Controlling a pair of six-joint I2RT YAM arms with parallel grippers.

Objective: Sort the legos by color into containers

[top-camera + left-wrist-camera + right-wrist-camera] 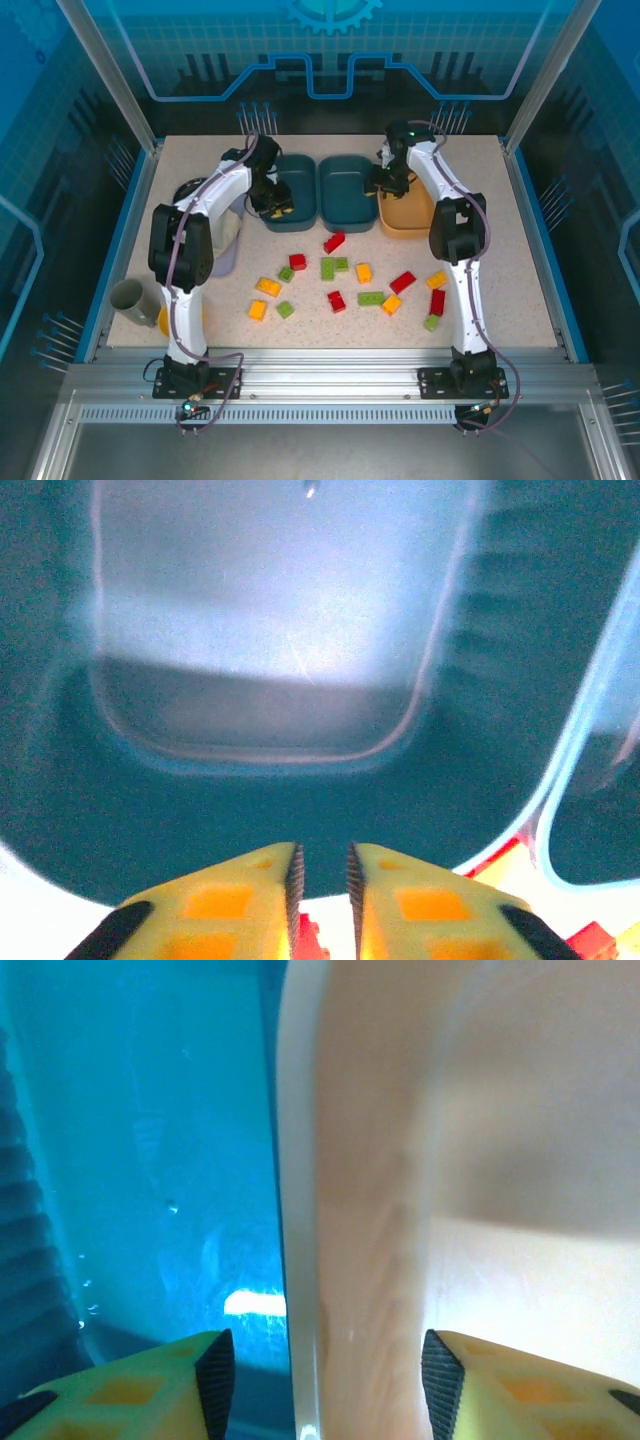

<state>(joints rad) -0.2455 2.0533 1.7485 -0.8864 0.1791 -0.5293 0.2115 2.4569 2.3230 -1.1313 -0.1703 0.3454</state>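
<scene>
Three trays stand in a row at the back: a dark teal one (300, 175), a second teal one (345, 190) and a light orange one (410, 222). My left gripper (272, 205) hangs over the front edge of the left teal tray (270, 660), which lies bare. Its jaws stand a narrow gap apart, and a red lego (305, 935) shows through it on the table below. My right gripper (385, 185) is open and straddles the orange tray's rim (300, 1210), with one finger over teal and one over orange. Several red (334, 241), green (328, 268) and orange (268, 287) legos lie scattered mid-table.
A lavender tray (225, 250) lies under the left arm, with a black round dish (190, 190) behind it. At the front left stand a grey cup (130, 297) and a yellow-orange bowl (165, 320). Metal frame posts rise at the table's back corners.
</scene>
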